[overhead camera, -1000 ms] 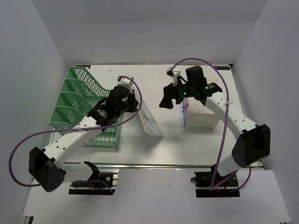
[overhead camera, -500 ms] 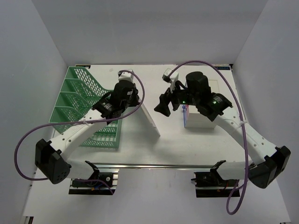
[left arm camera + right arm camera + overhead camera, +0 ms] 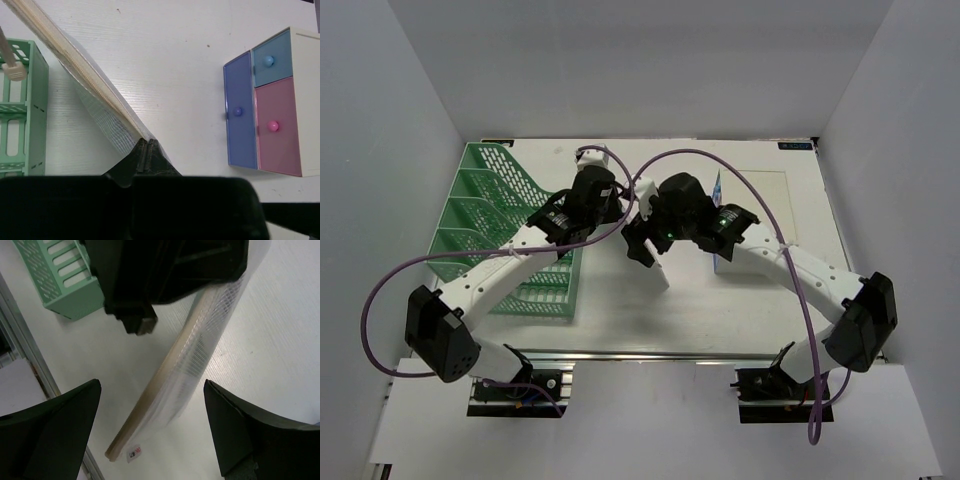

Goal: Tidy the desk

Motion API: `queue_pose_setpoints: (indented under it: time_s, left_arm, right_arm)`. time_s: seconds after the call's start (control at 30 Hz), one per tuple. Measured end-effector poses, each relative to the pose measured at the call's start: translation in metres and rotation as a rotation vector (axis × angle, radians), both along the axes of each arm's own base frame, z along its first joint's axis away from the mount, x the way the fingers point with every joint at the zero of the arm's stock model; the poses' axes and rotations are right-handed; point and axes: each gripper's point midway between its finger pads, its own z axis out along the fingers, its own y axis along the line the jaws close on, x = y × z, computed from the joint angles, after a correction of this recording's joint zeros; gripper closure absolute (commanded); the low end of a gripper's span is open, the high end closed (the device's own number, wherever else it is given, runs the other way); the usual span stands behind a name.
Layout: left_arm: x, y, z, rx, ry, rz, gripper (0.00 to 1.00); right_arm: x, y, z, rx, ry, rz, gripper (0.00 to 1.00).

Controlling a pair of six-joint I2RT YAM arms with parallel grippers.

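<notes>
Top view first: wide white desk (image 3: pixel 620 320) across the middle, green file rack (image 3: pixel 480 215) at nine o'clock, drawer box largely hidden behind the right arm at three. Dead centre, a plastic-wrapped pad (image 3: pixel 657 272) tilted on edge, lower end toward six, upper end pinched tight by the left gripper (image 3: pixel 608 208). Right gripper (image 3: pixel 638 245) spread wide just beside the pad; touching it or not, hard to say from up here. Left wrist view: fingertips (image 3: pixel 145 150) pressed together on the sleeve's corner at six o'clock, pad running off toward eleven, rack at nine, drawer box (image 3: pixel 270 105) at three with all three drawers shut. Right wrist view: fingers (image 3: pixel 50 430) splayed out to eight and four o'clock, straddling the pad's edge without closing on it. Judged from all this, barely under way: pad in hand but not yet filed. Left to do, by the look of it: steadying with the second gripper, then slotting the pad into the rack.
</notes>
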Motion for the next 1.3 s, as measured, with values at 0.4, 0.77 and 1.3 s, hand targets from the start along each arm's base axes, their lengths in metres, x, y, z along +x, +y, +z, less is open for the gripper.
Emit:
queue_pose_setpoints:
  time_s: [0.4, 0.77, 1.3]
  left_arm:
    - [0.002, -0.003, -0.003, -0.023, 0.011, 0.015, 1.0]
    - [0.002, -0.005, 0.001, -0.061, 0.01, 0.029, 1.0]
    - [0.001, 0.003, 0.096, -0.198, -0.163, 0.055, 0.31]
  right_arm:
    - [0.009, 0.006, -0.017, -0.063, -0.045, -0.054, 0.42]
    - [0.012, -0.001, -0.03, -0.085, -0.071, -0.066, 1.0]
    - [0.023, -0.04, 0.007, -0.067, -0.147, -0.108, 1.0]
